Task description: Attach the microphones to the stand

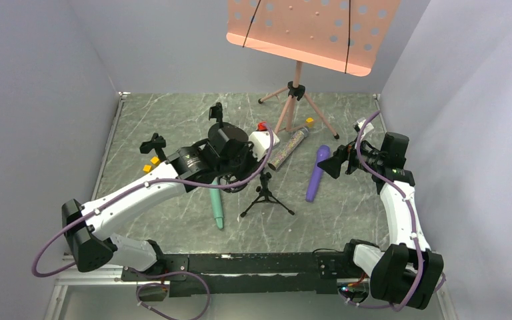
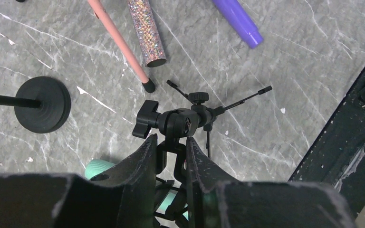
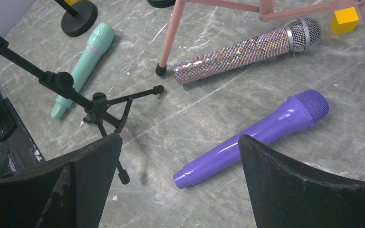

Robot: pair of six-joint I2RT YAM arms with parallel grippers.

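The purple microphone [image 3: 252,137] lies flat on the marble table [image 3: 204,109], and none of the microphones is on a stand yet. In the right wrist view its long axis runs on a slant, with the open tail at lower centre and the round head at upper right. Seen from above, it sits right of centre and lies almost straight up the frame, head toward the top edge.

The right gripper [image 3: 178,140] hangs over its tail half with jaws spread wide and nothing in them. The barrel passes nearer the right-hand finger. We judge that the barrel lies more along the line between the fingers than across it, so the wrist needs a turn before it closes. This arm is plainly the nearer one.

Just beyond, toward the top of that view, the glittery microphone [image 3: 233,54] lies on much the same slant, head at upper right. It rests beside a foot of the pink music stand [image 3: 171,33].

To the left stands the small black tripod stand [image 3: 97,102]. In the left wrist view the left gripper [image 2: 171,142] is clenched on the clip at the top of this stand. We take that as steadying it.

Farther left, the mint green microphone [image 3: 83,64] lies with its head toward the upper left.
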